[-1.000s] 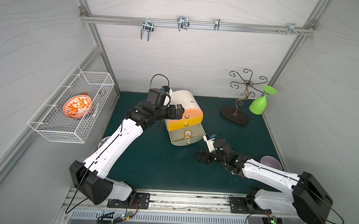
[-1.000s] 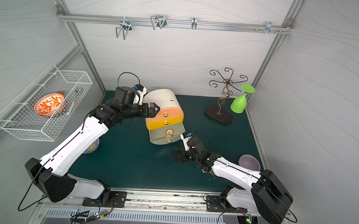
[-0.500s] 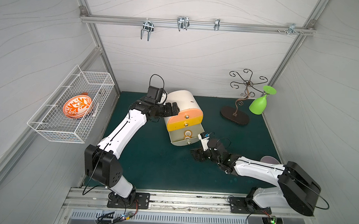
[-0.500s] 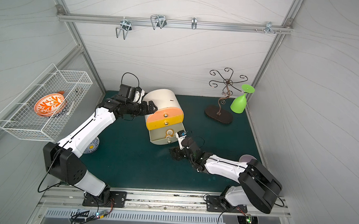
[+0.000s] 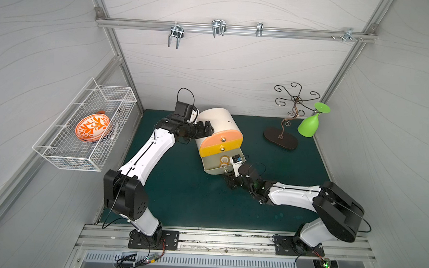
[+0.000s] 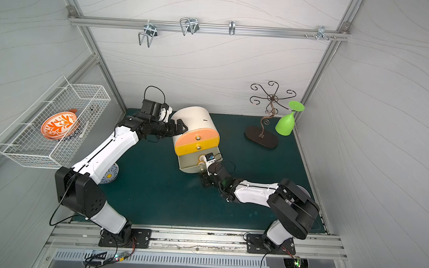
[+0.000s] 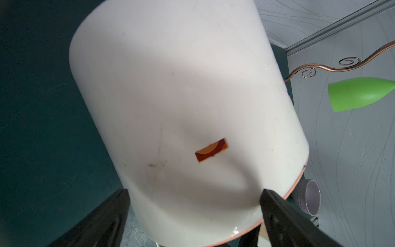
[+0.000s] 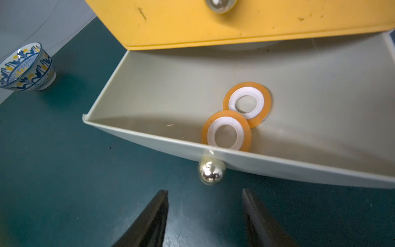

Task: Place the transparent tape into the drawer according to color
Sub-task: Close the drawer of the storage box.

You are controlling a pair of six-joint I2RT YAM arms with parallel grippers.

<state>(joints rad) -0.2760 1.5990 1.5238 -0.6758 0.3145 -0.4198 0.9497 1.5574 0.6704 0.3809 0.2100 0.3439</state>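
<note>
**Top views.** The cabinet (image 5: pixel 216 122), a white round-topped shell, stands at mid-mat. Its bottom drawer (image 5: pixel 212 170) is pulled out towards the near side. The orange tape rolls (image 5: pixel 224 161) lie inside it, close to its front wall. The left gripper (image 5: pixel 206 130) is at the cabinet's left flank. The right gripper (image 5: pixel 229 177) sits low over the mat, just near of the drawer front. A wire basket (image 6: pixel 41 157) on the left wall holds an orange-patterned dish (image 6: pixel 59 126). A blue-and-white bowl (image 6: pixel 108 175) stands on the mat at the left, partly behind the left arm. A green glass (image 6: pixel 285 123) hangs beside a scroll stand (image 6: pixel 261 140) at the far right.

**Left wrist view.** The left gripper's fingers (image 7: pixel 106 213) are spread wide, one on each side of the cabinet's shell. Whether they press on it cannot be told.

**Right wrist view.** The drawer is open under the shut yellow drawer front (image 8: pixel 235 23). Both rolls lie flat on its floor. The near roll (image 8: pixel 210 132) rests against the front wall and overlaps the edge of the far roll (image 8: pixel 233 102). The silver knob (image 8: pixel 211 171) projects from the front wall. The right gripper's fingers (image 8: pixel 154 213) stand partly apart with nothing between them, their tips just short of the knob.
</note>
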